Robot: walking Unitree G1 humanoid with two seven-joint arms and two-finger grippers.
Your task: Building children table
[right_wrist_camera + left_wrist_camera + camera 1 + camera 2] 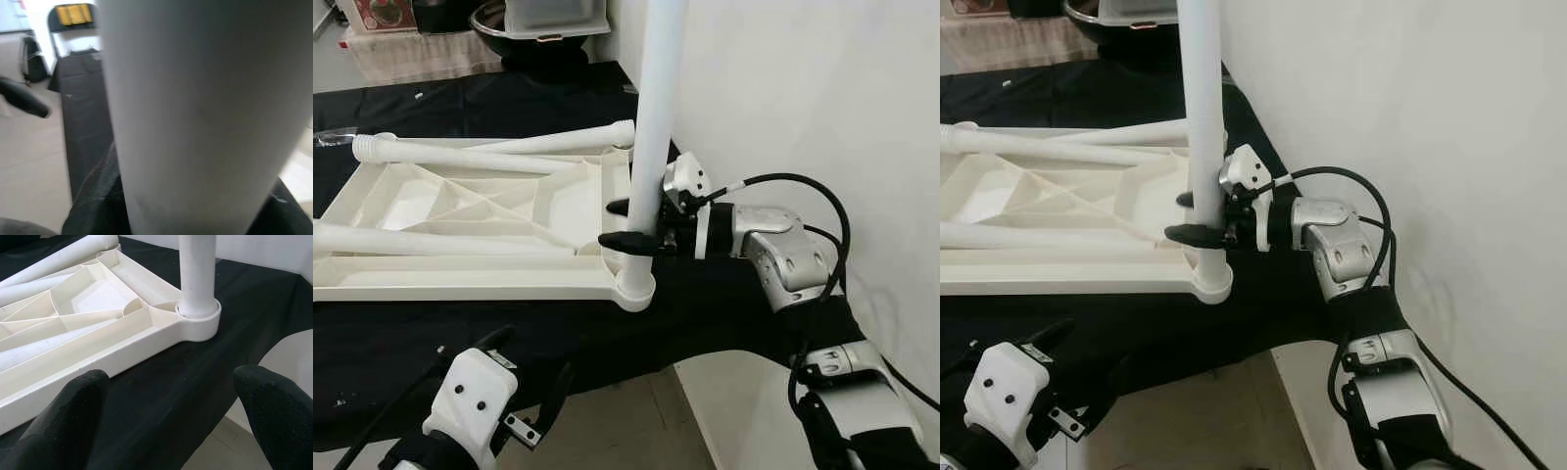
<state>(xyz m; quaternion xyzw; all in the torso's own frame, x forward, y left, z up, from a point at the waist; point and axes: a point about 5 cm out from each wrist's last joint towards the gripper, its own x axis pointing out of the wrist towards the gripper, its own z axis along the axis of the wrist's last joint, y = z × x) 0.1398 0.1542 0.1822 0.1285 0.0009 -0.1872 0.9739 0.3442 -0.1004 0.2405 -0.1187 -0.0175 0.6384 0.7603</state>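
Left eye view shows the right hand (628, 224) with its two black fingers closed around a white table leg (654, 117). The leg stands up straight in the corner socket of the upside-down white tabletop (470, 279) on the black worktop (705, 313). The left hand (524, 387) hangs low, fingers spread, holding nothing.

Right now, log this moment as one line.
right gripper: shut on upright white plastic leg | leg in corner socket of upturned white tabletop | left gripper: open, idle
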